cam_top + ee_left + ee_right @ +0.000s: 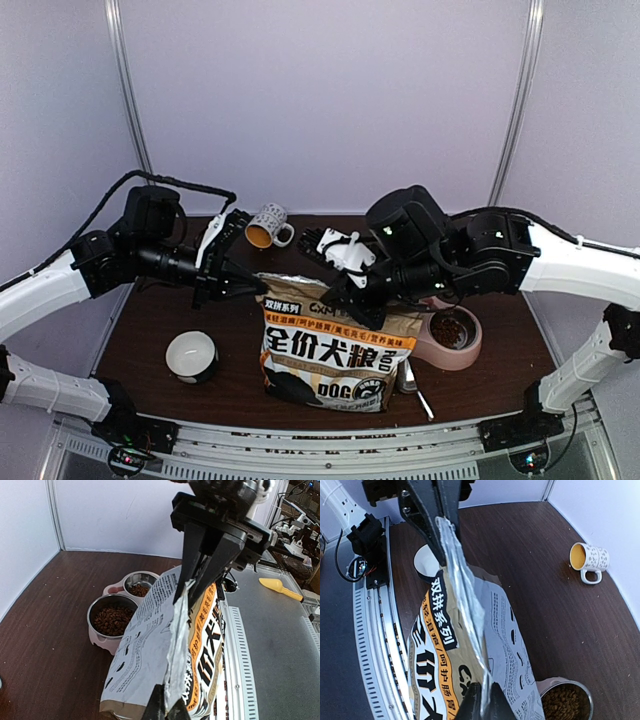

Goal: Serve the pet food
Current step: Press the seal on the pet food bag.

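Brown kibble, the pet food (447, 328), lies in both steel cups (112, 600) of a pink double bowl (470, 353) near the right edge of the dark wooden surface (150, 335), just beside the printed bag (325, 350). The bag stands upright by the front edge, its top seam clamped at one end by the left fingers (427, 525), with the right fingers (189, 555) near its middle. A mug (268, 226) sits at the back edge.

Robotics test cell: plain white panel walls (320, 100) joined by aluminium posts (130, 90) enclose a dark wood-grain counter (150, 330), edged at the front by a perforated metal rail (245, 655). Beyond it, a grey workbench (285, 645) carries tangled cables and equipment (300, 535).
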